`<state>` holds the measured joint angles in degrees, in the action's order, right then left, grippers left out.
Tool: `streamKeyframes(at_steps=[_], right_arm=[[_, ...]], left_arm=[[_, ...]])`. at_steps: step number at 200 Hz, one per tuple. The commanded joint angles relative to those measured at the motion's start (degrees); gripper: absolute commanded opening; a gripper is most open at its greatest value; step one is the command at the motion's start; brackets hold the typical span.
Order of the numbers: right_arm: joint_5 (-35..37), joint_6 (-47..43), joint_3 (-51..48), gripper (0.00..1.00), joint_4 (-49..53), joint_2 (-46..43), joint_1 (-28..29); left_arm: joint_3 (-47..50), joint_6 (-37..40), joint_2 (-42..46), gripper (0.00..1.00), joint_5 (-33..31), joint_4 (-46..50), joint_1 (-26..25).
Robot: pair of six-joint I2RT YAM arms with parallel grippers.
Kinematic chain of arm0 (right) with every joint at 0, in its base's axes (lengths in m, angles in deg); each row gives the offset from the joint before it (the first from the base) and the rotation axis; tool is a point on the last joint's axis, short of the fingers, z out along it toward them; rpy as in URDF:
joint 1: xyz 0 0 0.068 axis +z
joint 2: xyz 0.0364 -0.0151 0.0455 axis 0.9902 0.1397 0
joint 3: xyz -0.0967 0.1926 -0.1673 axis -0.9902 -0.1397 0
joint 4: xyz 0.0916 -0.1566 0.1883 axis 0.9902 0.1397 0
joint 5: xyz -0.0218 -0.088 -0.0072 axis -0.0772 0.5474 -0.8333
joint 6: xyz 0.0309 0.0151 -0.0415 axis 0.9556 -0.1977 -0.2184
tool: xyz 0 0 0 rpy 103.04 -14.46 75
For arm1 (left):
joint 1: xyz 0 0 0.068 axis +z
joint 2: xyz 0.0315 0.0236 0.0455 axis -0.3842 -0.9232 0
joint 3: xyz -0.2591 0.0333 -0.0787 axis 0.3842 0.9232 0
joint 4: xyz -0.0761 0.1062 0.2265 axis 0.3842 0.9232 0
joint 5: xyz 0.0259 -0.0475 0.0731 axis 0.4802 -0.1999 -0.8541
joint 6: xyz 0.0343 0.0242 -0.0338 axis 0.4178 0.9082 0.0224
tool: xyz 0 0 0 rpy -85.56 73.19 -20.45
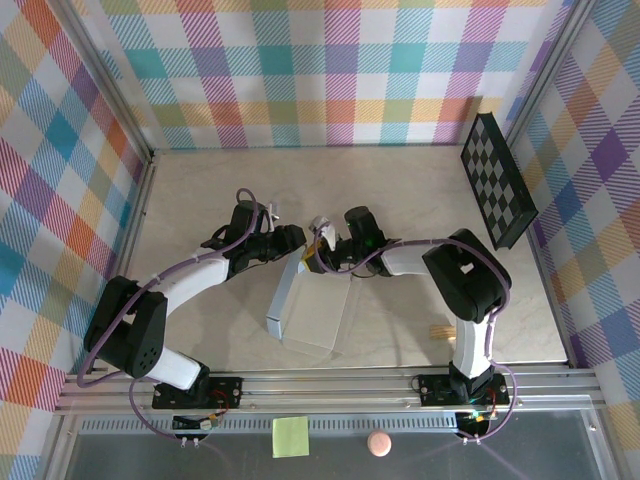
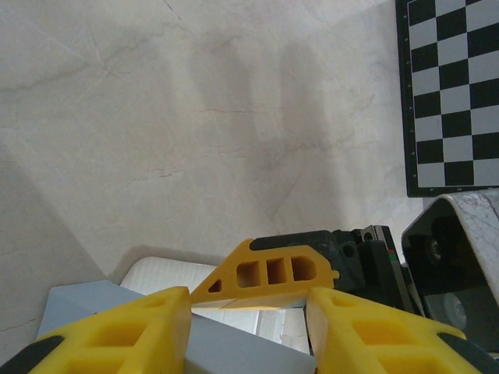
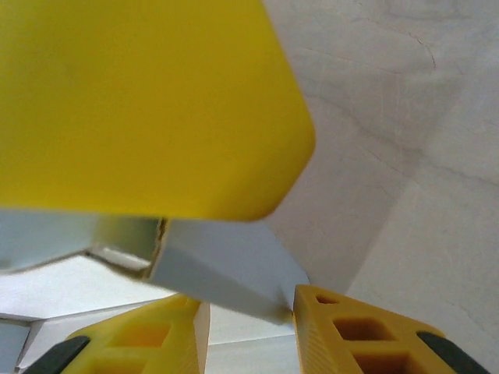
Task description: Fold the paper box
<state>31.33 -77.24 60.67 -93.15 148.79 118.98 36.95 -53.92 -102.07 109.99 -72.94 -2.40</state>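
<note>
The paper box [image 1: 318, 318] lies pale on the table in front of both arms, its left panel raised. Both grippers meet at its far edge. My left gripper [image 1: 292, 240] [image 2: 248, 302] has its yellow fingers apart, and a grey-blue panel of the box [image 2: 226, 343] runs across the gap between them. Opposite it, my right gripper [image 1: 322, 246] [image 3: 251, 300] stands open around a corner of a grey-blue flap [image 3: 218, 265], which touches its right finger [image 3: 351, 331]. One finger of each gripper shows close up in the other's wrist view.
A black checkerboard panel [image 1: 498, 180] [image 2: 452, 93] leans at the back right wall. A yellow-green sticky note [image 1: 290, 436] and a pink ball [image 1: 379, 443] sit below the front rail. Plaid walls close in the table [image 1: 200, 200] on three sides.
</note>
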Motion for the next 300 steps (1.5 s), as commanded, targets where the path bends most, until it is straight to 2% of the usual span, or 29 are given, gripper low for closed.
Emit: streamKeyframes(at_steps=[1,55,88,110,128,137,156,197,207,230,244,262,300], right_arm=[[-0.71,-0.89,2.72,0.34,-2.53,1.77,1.13],[0.58,-0.51,4.81,0.3,-2.65,3.97,2.0],[2.94,-0.62,4.99,0.19,-2.54,4.43,2.51],[7.53,-0.96,4.77,0.11,-1.88,3.81,3.38],[14.36,-1.4,4.68,0.04,-0.12,2.58,4.6],[20.16,-1.39,4.52,0.0,0.35,1.94,5.57],[33.92,-0.42,3.97,0.0,0.45,1.06,7.41],[52.43,4.06,4.78,0.0,1.3,1.62,12.01],[51.91,4.37,5.54,0.0,2.68,2.02,12.64],[43.39,3.71,5.66,0.0,5.26,2.21,12.52],[38.2,3.58,3.94,0.12,5.24,0.72,11.83],[34.84,4.12,1.59,0.25,5.92,-2.23,10.95],[32.16,3.33,-1.65,0.36,9.02,-8.2,10.02]], left_arm=[[2.66,1.0,-1.22,0.42,2.15,5.41,-0.58],[2.96,1.09,-0.86,0.41,2.6,5.0,-0.54],[3.13,1.12,-0.44,0.41,2.53,5.08,-0.59],[2.88,1.12,0.28,0.41,2.55,5.61,-0.58],[2.93,1.06,1.67,0.42,2.0,6.32,-0.58],[2.97,1.09,2.42,0.43,1.81,6.67,-0.58],[2.95,1.12,3.8,0.44,1.46,7.45,-0.58],[3.21,0.75,5.49,0.49,1.09,7.91,-0.67],[3.22,0.83,5.58,0.5,1.23,8.15,-0.67],[2.89,2.32,6.28,0.53,0.06,9.58,-0.67],[1.51,4.57,6.66,0.56,-1.64,12.59,-0.67],[-1.0,7.68,7.07,0.58,-3.62,16.99,-0.62],[-6.38,12.67,6.9,0.64,-5.44,24.64,-0.58]])
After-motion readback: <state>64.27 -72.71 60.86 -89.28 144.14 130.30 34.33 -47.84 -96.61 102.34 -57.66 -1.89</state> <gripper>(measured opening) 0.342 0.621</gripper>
